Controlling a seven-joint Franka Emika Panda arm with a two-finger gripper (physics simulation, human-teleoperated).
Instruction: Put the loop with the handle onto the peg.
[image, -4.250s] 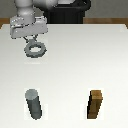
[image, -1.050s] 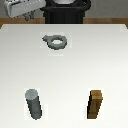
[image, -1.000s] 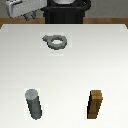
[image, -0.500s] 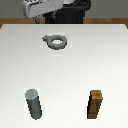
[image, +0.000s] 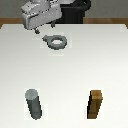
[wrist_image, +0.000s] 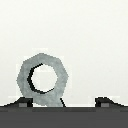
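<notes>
White tabletop (image: 100, 60). Pincer (image: 39, 31) raised at the far side, fingers apart, holding nothing. Dark peg (image: 34, 104) upright near the front, brown block (image: 95, 104) well apart from it. Loop with the handle (image: 56, 41) lying flat just beside the pincer.

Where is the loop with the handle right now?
In the exterior view, the loop with the handle lies flat on the table's far side, just below the gripper, left of centre.
</notes>
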